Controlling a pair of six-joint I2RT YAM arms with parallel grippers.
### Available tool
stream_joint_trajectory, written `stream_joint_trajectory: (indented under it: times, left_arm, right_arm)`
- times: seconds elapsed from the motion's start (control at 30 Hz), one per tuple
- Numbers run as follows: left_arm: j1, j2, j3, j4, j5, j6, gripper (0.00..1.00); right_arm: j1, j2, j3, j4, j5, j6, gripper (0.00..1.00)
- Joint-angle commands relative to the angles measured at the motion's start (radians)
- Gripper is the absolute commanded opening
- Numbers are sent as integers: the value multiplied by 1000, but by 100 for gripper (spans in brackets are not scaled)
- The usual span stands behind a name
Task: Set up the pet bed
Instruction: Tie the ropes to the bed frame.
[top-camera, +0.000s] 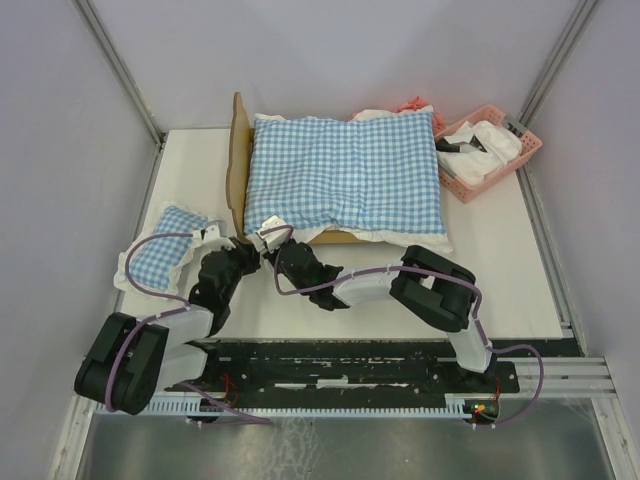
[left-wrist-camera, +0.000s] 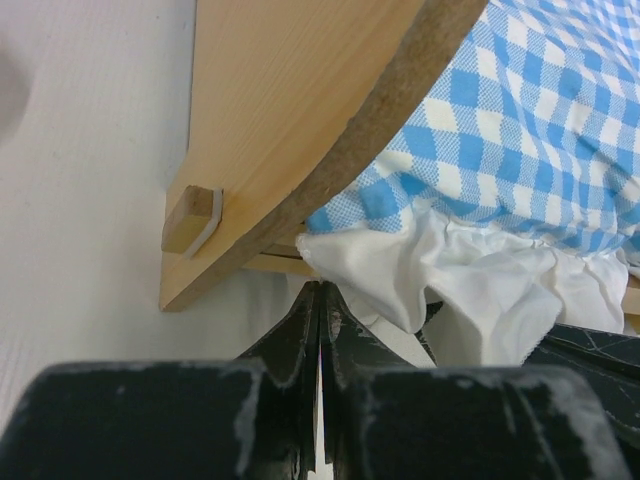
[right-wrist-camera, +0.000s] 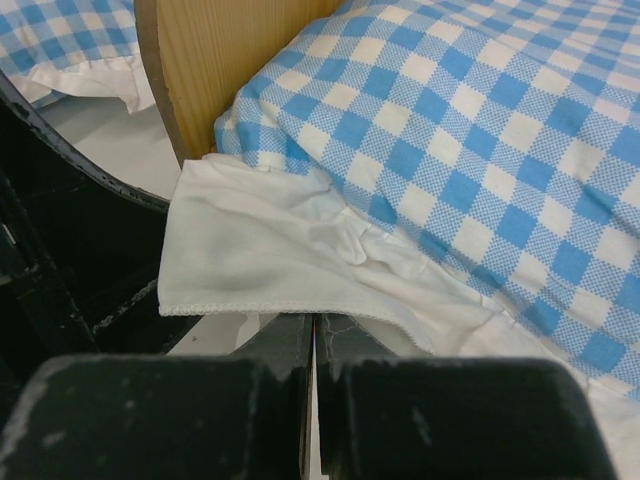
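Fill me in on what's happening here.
Two robot arms are setting up the pet bed. The checked cushion already lies on it. The left gripper and right gripper sit at its near corner by the headboard, fingers shut at the white frill; whether either pinches it is unclear. A small checked pillow lies beside the bed.

Big blue-and-white checked cushion (top-camera: 345, 175) is lying flat toward the back middle, its white frill (right-wrist-camera: 290, 270) spilling out along the near edge. A small matching pillow (top-camera: 165, 250) is sitting at the left edge of the white table (top-camera: 480, 290), well apart from the pink basket (top-camera: 500, 175) at the far right corner. White cloth (top-camera: 490, 140) is bunching up inside the basket, and something orange-red (top-camera: 412, 103) is peeking out behind the cushion's far corner.
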Motion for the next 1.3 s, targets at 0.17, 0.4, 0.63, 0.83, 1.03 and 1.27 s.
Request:
stream_joint_trajectory:
  times: [0.17,0.4,0.63,0.83,1.03,1.27]
  left_arm:
    - [4,-89,25,-78,-26,-84,3]
    - [4,-117,35,-132,-57,-96,3]
    - [4,-123,51,-170,-60,-108,3]
    - [4,-135,48,-178,-55,-133,3]
    - [4,-144,43,-173,-45,-150,3]
    - [4,-169,33,-192,-50,-186,3]
  right_arm:
    - [4,36,52,71,10,-26,2]
    - [8,55,67,98,37,-35,2]
    - [24,71,69,146,142,-58,2]
    - [37,98,86,154,119,-79,2]
    - [41,121,105,166,17,-84,2]
    - [41,122,79,214,20,-71,2]
